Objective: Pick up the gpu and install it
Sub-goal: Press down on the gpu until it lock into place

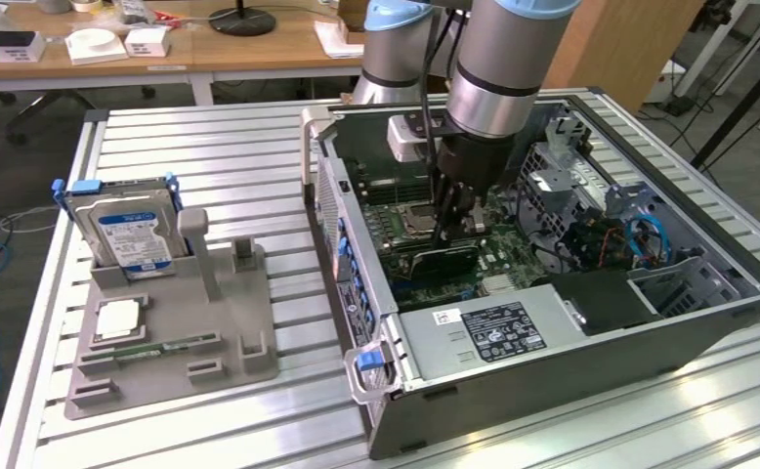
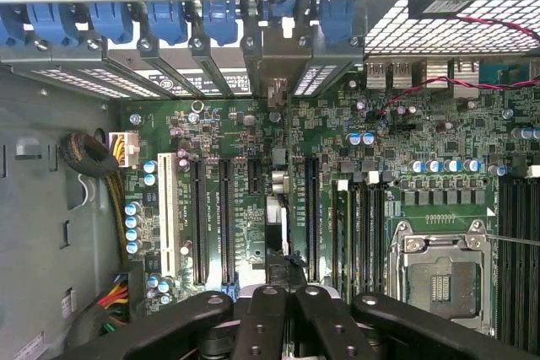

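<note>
The gpu [image 1: 435,259] is a thin black card standing on edge on the motherboard inside the open computer case [image 1: 693,322]. In the wrist view the gpu [image 2: 277,223] appears edge-on in a slot, with its silver end bracket against the rear slot openings. My gripper [image 1: 456,231] reaches straight down into the case, directly over the card's top edge. Its black fingers [image 2: 263,318] are shut together right at that edge in the wrist view. They do not pinch the card; whether they rest on it is not visible.
A grey parts holder [image 1: 224,322] sits on the slatted table at the exterior view's left. It carries a silver hard drive with a blue label [image 1: 126,230] and a green memory stick [image 1: 158,347]. The CPU socket [image 2: 439,271] and several free slots [image 2: 198,225] lie beside the card.
</note>
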`<state>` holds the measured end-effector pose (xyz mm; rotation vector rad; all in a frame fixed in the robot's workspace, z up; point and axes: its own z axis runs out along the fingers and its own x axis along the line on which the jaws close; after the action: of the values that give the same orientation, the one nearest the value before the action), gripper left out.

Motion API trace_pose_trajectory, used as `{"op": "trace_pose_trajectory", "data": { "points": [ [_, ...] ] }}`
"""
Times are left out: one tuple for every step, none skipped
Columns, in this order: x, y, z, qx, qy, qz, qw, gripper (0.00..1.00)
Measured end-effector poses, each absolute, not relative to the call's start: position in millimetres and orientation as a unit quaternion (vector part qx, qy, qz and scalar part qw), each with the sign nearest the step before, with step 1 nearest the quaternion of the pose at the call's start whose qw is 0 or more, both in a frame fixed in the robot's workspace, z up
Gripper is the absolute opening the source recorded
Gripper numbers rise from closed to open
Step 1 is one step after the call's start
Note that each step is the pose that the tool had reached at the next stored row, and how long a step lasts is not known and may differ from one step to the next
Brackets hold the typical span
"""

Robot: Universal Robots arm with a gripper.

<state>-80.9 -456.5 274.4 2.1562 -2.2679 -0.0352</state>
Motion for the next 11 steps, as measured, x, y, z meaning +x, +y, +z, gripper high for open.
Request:
{"op": "trace_pose_trajectory", "data": {
  "points": [
    [-80.9,-456.5,274.4,0.689,-0.725,-0.011,0.006,0.11],
    [-80.9,-456.5,274.4,0.689,-0.725,-0.011,0.006,0.11],
    [-80.9,-456.5,274.5,0.689,-0.725,-0.011,0.006,0.11],
    [-80.9,-456.5,274.4,0.689,-0.725,-0.011,0.006,0.11],
    [-80.9,-456.5,274.4,0.689,-0.725,-0.011,0.006,0.11],
    [-80.9,-456.5,274.5,0.689,-0.725,-0.011,0.006,0.11],
    [-80.9,-456.5,274.4,0.689,-0.725,-0.011,0.006,0.11],
    [-81.1,-456.5,274.4,0.689,-0.725,-0.011,0.006,0.11],
    [-81.1,-456.5,274.4,0.689,-0.725,-0.011,0.006,0.11],
    [-80.1,-456.5,273.7,0.689,-0.725,-0.012,0.007,0.11],
    [-79.8,-456.5,272.0,0.689,-0.725,-0.012,0.007,0.11]
  ]
}}
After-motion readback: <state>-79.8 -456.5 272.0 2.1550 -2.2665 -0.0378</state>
